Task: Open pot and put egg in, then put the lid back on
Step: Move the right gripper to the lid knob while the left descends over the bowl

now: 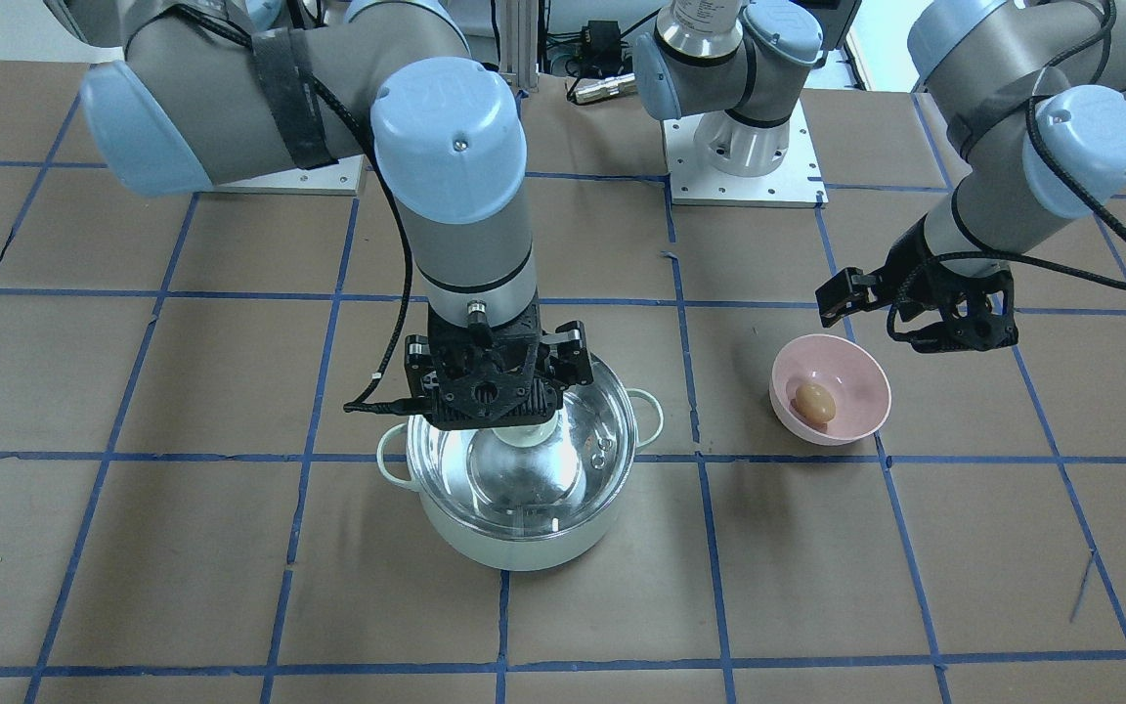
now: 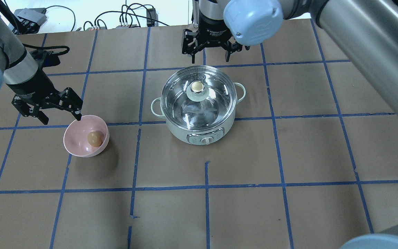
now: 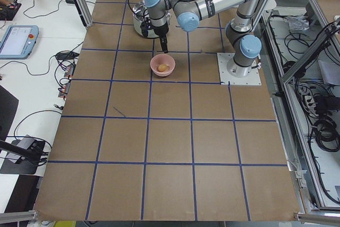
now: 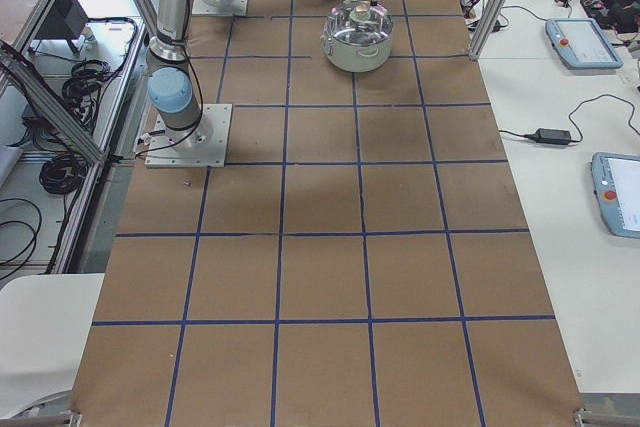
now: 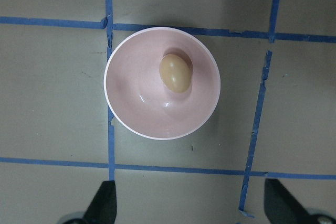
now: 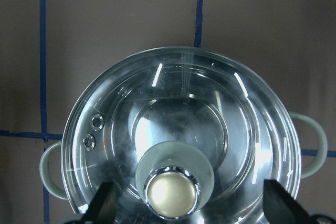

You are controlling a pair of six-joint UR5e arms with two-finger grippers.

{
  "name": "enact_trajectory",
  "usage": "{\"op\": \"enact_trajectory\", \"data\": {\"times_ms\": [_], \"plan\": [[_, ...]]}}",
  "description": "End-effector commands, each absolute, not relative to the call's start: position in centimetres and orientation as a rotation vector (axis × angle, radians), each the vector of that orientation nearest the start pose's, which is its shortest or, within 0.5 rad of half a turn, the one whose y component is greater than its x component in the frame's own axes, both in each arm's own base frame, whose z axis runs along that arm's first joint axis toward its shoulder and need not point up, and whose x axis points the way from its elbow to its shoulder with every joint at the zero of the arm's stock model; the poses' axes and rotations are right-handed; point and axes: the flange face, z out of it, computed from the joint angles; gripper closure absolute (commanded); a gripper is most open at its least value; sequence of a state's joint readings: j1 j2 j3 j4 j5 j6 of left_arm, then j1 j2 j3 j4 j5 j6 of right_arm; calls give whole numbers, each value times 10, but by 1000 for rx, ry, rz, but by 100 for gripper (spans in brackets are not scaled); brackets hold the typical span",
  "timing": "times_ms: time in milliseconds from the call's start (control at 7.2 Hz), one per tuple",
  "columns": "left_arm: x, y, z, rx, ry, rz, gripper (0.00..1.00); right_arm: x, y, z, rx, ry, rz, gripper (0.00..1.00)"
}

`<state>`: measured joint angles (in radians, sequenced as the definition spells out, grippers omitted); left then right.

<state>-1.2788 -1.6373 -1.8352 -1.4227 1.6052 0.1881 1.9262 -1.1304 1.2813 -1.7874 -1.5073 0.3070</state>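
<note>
**Now: lid on, egg in its bowl, both grippers spread**

Nearest the robot in the overhead view, the pink bowl [image 2: 78, 138] sits on the brown table [image 2: 288, 155] with the egg [image 2: 95, 138] lying inside, a little off centre. The left gripper [image 2: 60, 117] hovers just beside the bowl's far rim, fingers spread wide and holding nothing.

Further out stands the mint-green pot [image 2: 185, 133], control dial facing the robot. The glass lid [image 2: 212, 100] sits closed on it, and its cream-gold knob [image 2: 196, 87] is untouched. The right gripper [image 2: 210, 56] hangs above the lid, fingers wide apart. Its wrist camera shows the knob low between them.

Opening the pot looks like the step in hand. The knob is round and smooth, so an off-centre or shallow pinch could let the lid slip, tilt, or drop back onto the rim. The bowl looks light, and a finger catching its edge could tip it and set the egg rolling. Too hard a squeeze could crack the egg.
</note>
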Motion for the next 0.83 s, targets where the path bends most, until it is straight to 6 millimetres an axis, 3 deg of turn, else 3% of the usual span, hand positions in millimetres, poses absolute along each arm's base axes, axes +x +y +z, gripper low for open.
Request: {"op": "enact_trajectory", "data": {"times_ms": [0, 139, 417, 694], "plan": [[17, -493, 307, -163, 3128, 251, 2, 376, -569, 349, -82, 3106, -41, 1], [18, -488, 286, -168, 3129, 253, 2, 375, -568, 340, -70, 3112, -22, 1], [24, -478, 253, -198, 3123, 195, 1, 376, -571, 342, -55, 3103, -28, 2], [26, -489, 220, -191, 3126, 203, 2, 378, -575, 345, -9, 3088, -57, 2]]}}
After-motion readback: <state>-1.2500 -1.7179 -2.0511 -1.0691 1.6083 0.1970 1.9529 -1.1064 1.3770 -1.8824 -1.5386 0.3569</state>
